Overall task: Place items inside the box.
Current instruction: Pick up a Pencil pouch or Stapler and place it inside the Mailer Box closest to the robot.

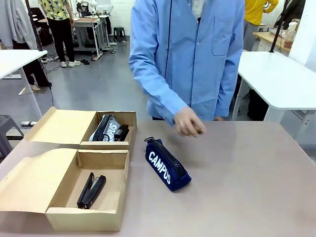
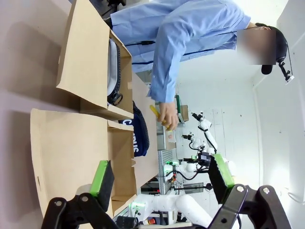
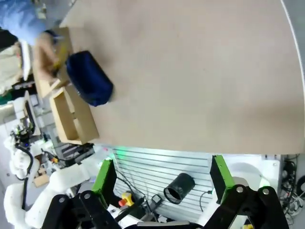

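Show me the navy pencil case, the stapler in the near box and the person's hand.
navy case (image 1: 162,168), front view, its lettered side.
stapler (image 1: 91,191), front view, middle of its body.
hand (image 1: 188,123), front view, the knuckles.

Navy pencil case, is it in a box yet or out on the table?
Out. The navy case lies on the table, beside the near box, not inside it.

You have: navy pencil case (image 1: 167,164), white CAMPUS lettering, mid-table. Grey pencil case (image 1: 105,129), white print, in tan cardboard box (image 1: 64,126), left edge. Stapler (image 1: 91,190) black. Utility knife (image 2: 155,111) yellow. Person's sleeve (image 1: 153,74) light blue. Table (image 1: 247,177) dull beige-grey.
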Controlling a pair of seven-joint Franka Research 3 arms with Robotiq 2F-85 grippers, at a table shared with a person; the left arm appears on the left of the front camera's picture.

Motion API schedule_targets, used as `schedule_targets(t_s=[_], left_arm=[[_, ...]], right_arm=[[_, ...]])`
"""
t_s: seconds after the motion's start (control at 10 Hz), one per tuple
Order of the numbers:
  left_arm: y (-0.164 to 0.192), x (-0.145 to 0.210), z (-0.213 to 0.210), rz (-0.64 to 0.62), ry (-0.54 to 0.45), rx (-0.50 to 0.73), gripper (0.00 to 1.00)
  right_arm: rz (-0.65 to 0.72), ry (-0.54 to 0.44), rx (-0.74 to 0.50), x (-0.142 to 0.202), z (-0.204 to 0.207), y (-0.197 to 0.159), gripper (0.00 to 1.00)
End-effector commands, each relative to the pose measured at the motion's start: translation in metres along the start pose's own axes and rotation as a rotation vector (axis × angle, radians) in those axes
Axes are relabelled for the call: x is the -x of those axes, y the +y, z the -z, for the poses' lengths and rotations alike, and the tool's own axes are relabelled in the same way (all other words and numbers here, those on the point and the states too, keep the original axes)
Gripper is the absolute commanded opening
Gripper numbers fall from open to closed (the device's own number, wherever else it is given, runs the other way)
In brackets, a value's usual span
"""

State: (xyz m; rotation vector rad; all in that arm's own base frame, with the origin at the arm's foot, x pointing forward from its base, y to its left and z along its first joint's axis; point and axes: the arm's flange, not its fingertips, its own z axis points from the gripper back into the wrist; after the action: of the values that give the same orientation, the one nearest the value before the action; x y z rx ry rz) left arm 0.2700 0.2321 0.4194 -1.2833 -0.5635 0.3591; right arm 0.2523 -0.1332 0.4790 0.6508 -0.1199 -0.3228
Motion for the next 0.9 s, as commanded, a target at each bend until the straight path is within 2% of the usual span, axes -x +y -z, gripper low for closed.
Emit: schedule_targets(t_s=[0.0,0.2,0.4,0.5,0.6,0.7,0.8], left_arm=[[-0.001,0.001,0.0,0.02,-0.003,0.013,1.0],[-0.001,0.001,0.0,0.02,-0.003,0.013,1.0],[-0.001,0.001,0.0,0.02,-0.003,0.013,1.0],[-0.001,0.001,0.0,0.02,-0.003,0.013,1.0],[-0.001,0.001,0.0,0.02,-0.003,0.013,1.0],[-0.001,0.001,0.0,0.02,-0.003,0.013,1.0],[-0.001,0.001,0.0,0.02,-0.003,0.013,1.0]], right_arm=[[-0.044,0.028,0.098,-0.022,0.032,0.049,1.0],[-0.088,0.035,0.114,-0.033,0.066,0.105,1.0],[-0.232,0.11,0.184,-0.027,0.131,0.186,1.0],[-0.306,0.104,0.251,-0.018,0.169,0.229,1.0],[-0.375,0.065,0.301,-0.006,0.208,0.274,1.0],[-0.402,-0.08,0.336,0.003,0.239,0.307,1.0],[-0.507,-0.111,0.321,0.019,0.268,0.328,1.0]])
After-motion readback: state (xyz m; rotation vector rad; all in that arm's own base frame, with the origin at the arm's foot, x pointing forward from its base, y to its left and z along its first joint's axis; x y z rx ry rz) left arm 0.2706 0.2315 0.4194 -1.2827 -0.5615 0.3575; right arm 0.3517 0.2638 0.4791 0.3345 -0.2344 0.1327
